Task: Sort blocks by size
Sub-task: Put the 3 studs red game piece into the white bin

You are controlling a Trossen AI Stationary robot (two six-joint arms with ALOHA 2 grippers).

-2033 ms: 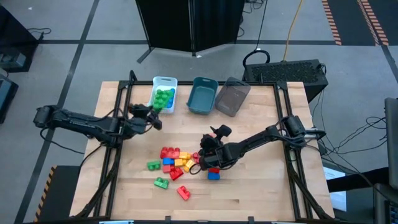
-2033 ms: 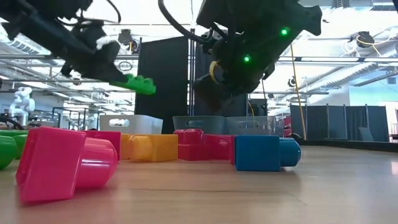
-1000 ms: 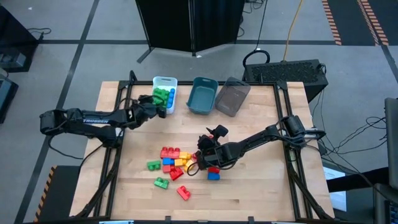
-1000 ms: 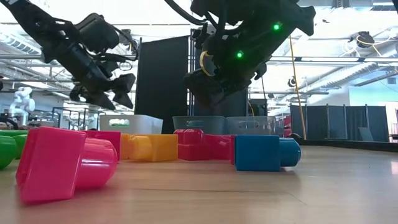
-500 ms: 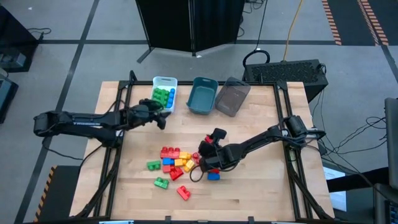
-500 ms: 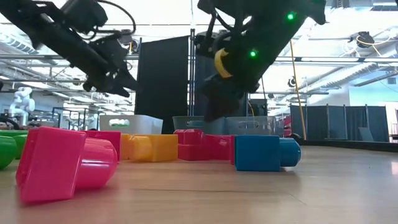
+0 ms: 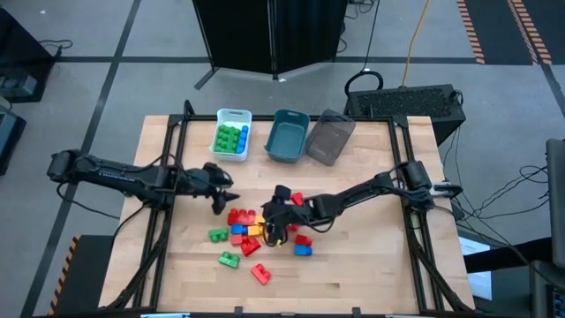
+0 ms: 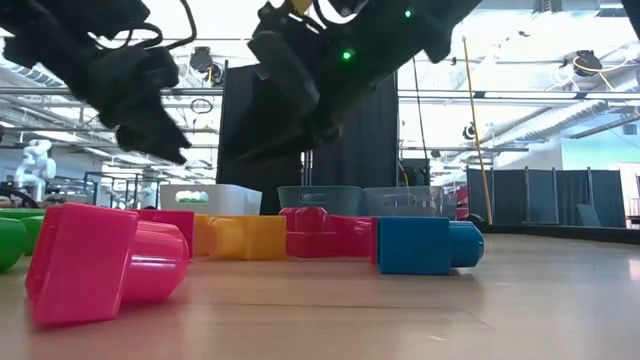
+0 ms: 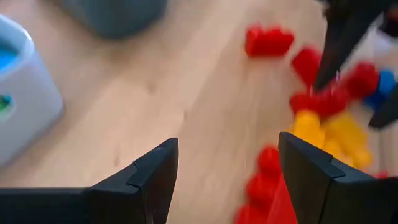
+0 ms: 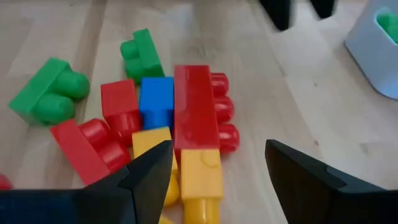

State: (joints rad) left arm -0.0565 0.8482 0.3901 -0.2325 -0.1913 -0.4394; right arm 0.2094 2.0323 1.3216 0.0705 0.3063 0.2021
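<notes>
We are looking at a wooden table [image 7: 353, 265] in a workshop with a grey floor, and nearest its front edge lies a lone red block [image 7: 259, 273], with a green block [image 7: 229, 259] just beyond it. Past those sits the main cluster of blocks [image 7: 252, 228], red, yellow, blue and green pieces lying touching or just beside one another, with a blue block [image 7: 303, 249] off to its right side. From the right wrist view we see a long red block [image 10: 196, 106] lying in the middle of that cluster, a yellow block [image 10: 200, 177] butted against one end of it. The right gripper [image 7: 275, 221] hangs over the cluster, its fingers spread apart and holding nothing. The left gripper [image 7: 221, 199] hovers just beside the cluster's far left corner, its fingers likewise parted and empty. Farther back, along the table's far edge, stand three bins in a row: a white bin [image 7: 232, 133] holding green blocks and what looks like a blue one, then a teal bin [image 7: 288, 135], then a grey bin [image 7: 328, 138] set at a tilt.
</notes>
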